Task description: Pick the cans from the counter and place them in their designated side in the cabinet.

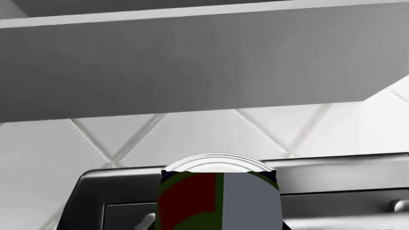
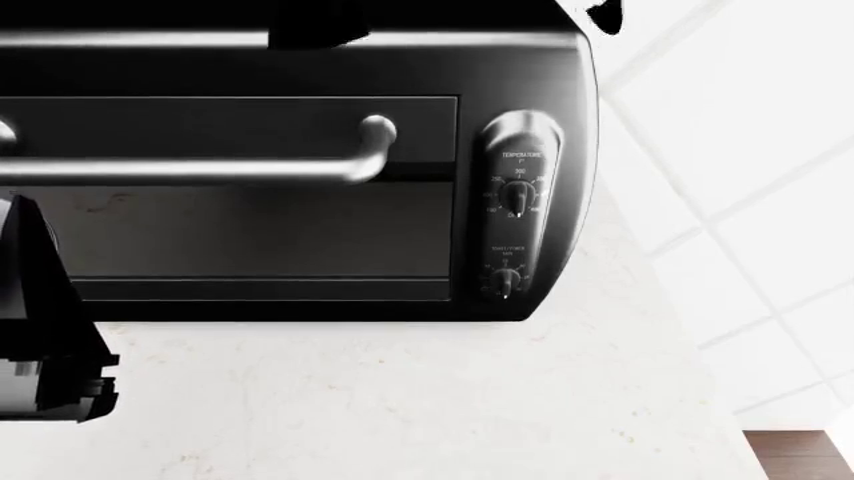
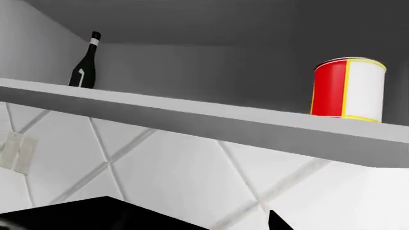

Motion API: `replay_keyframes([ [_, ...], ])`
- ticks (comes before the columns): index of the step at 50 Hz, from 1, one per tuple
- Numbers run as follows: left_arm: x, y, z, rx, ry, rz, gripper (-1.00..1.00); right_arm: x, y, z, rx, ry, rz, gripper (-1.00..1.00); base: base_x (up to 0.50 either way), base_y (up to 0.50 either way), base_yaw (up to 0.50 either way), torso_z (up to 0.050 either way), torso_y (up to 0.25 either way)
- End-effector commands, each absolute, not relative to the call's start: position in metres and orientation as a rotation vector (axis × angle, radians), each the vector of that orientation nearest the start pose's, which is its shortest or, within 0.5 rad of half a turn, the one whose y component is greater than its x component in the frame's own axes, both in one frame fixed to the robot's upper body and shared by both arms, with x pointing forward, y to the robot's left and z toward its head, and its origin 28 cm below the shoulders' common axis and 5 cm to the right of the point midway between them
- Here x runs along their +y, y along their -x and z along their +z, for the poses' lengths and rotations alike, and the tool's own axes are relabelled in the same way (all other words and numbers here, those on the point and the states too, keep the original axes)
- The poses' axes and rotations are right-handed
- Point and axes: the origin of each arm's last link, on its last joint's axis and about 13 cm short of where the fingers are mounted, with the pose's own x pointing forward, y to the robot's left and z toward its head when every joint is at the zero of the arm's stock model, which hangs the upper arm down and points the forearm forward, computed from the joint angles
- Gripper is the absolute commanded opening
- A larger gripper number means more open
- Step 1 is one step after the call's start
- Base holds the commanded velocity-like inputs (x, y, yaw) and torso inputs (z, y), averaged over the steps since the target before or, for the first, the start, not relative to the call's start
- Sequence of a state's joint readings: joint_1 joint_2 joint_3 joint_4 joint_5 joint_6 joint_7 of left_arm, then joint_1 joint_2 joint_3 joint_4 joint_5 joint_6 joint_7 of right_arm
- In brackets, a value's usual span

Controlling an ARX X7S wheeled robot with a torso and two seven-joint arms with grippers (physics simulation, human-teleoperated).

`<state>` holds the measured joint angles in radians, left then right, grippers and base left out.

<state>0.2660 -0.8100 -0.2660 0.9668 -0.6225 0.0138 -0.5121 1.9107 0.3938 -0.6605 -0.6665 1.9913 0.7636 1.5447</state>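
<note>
The green-labelled can [image 1: 219, 201], with a red and white picture and a silver lid, fills the near middle of the left wrist view. It sits in my left gripper [image 1: 219, 223], whose fingers are hidden behind it, and is held up in front of the toaster oven, below the cabinet shelf [image 1: 191, 62]. The red and white can [image 3: 348, 88] with thin yellow edging stands upright on the cabinet shelf [image 3: 191, 117] at its right side. Of my right gripper only a dark tip [image 3: 278, 221] shows, below that shelf and apart from the can. The head view shows the white counter [image 2: 400, 410] with no cans on it.
A black toaster oven [image 2: 267, 220] with a bar handle and two knobs stands at the back of the counter against the diagonal-tiled wall [image 2: 747, 200]. A dark bottle [image 3: 85, 62] stands on the shelf's far left. Part of my left arm [image 2: 47, 350] shows at the head view's left edge.
</note>
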Motion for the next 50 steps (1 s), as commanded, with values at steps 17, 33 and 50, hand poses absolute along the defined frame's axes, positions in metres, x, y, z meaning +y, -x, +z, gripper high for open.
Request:
replay_keyframes([
  [17, 0.278, -0.135, 0.207, -0.672, -0.033, 0.001, -1.0, -0.058, -0.119, 0.351, -0.751, 0.187, 0.117, 1.0, 0.0, 0.0, 0.0, 0.0, 0.0],
  [33, 0.279, -0.136, 0.205, -0.67, -0.029, -0.001, -1.0, -0.069, -0.126, 0.347, -0.829, 0.267, 0.028, 1.0, 0.0, 0.0, 0.0, 0.0, 0.0],
  [50, 0.276, -0.141, 0.207, -0.663, -0.038, -0.026, -1.0, -0.074, -0.141, 0.325, -0.821, 0.228, -0.067, 1.0, 0.0, 0.0, 0.0, 0.0, 0.001],
])
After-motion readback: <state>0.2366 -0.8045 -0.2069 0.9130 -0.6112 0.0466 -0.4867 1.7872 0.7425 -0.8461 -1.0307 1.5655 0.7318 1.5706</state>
